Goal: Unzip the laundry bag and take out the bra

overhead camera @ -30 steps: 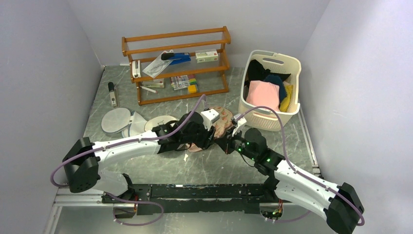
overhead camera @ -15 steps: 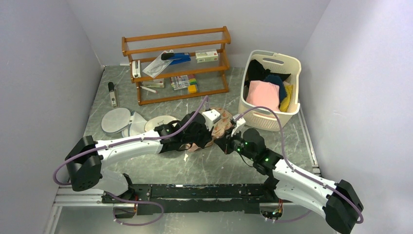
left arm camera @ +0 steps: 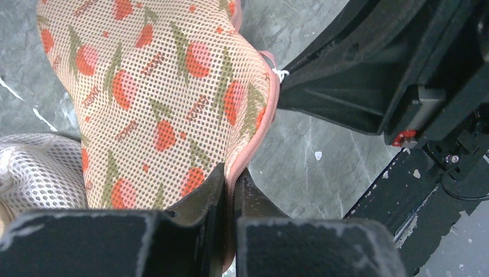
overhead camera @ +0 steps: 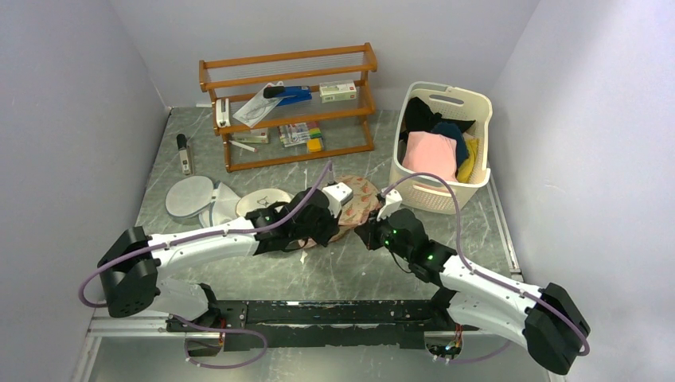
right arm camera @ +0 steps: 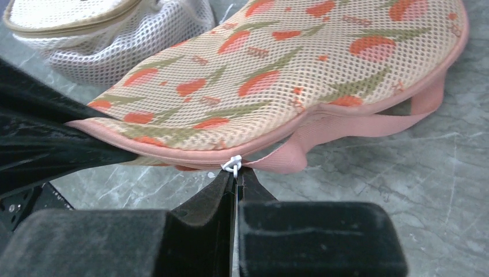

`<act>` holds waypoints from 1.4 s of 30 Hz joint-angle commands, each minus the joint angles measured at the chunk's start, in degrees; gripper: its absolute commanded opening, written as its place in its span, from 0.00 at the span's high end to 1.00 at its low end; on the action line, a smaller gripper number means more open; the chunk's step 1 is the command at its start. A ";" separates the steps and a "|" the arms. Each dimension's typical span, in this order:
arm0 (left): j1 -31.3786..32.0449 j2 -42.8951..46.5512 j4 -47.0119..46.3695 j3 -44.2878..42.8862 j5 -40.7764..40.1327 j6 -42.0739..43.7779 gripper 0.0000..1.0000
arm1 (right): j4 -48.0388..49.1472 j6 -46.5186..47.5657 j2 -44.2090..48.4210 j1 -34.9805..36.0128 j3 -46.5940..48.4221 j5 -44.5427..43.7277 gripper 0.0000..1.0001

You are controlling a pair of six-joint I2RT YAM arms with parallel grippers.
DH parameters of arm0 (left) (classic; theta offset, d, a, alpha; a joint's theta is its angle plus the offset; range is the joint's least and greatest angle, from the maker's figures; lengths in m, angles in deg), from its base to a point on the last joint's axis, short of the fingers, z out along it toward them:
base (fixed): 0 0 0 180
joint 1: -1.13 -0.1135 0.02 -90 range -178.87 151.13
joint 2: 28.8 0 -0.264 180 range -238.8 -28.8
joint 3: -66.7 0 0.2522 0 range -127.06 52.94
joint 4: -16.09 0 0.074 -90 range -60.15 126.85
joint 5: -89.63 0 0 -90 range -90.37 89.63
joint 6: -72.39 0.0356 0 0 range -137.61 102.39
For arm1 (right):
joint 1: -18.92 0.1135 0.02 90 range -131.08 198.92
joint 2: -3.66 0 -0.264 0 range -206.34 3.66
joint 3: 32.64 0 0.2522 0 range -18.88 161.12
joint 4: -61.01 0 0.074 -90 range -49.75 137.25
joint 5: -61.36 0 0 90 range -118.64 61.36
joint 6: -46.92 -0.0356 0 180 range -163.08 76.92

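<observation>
The peach-pink mesh laundry bag (overhead camera: 360, 199) with orange-red print lies between my two arms in the middle of the table. My left gripper (left arm camera: 230, 173) is shut on its pink edge trim (left arm camera: 262, 124), the seam pinched between the fingertips. My right gripper (right arm camera: 236, 172) is shut on the small white zipper pull (right arm camera: 232, 165) at the bag's (right arm camera: 300, 69) near edge, beside a pink strap loop (right arm camera: 369, 124). From above, the left gripper (overhead camera: 333, 225) and the right gripper (overhead camera: 363, 232) meet at the bag's near side. The bag looks zipped. The bra is hidden.
Round white mesh bags (overhead camera: 191, 196) lie left of the arms, one right against the bag (right arm camera: 109, 34). A wooden shelf rack (overhead camera: 286, 103) stands at the back. A white laundry basket (overhead camera: 442, 143) full of clothes sits at the back right.
My left gripper has closed onto the bag's edge trim. Both arms have lowered slightly, while the right gripper has kept its hold on the zipper pull.
</observation>
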 commanded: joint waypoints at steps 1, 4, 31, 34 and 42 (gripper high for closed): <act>-0.13 3.37 1.06 2.12 -2.48 -1.07 0.93 | -2.75 -2.42 -1.05 -0.26 1.92 -7.27 1.00; -0.15 4.77 1.08 3.58 -3.11 -1.70 0.93 | -2.90 -2.60 -2.44 -0.68 2.50 -8.24 1.00; -0.24 8.64 1.20 8.80 -1.57 -6.28 0.74 | -2.11 2.15 -1.62 -4.65 3.05 -2.26 1.00; -0.24 9.50 0.12 6.68 1.62 -5.08 0.50 | -0.01 2.55 0.49 -4.60 1.86 0.00 1.00; -0.24 5.93 -2.03 -0.97 6.55 -1.98 0.24 | 1.56 2.51 1.11 -4.66 1.41 3.95 1.00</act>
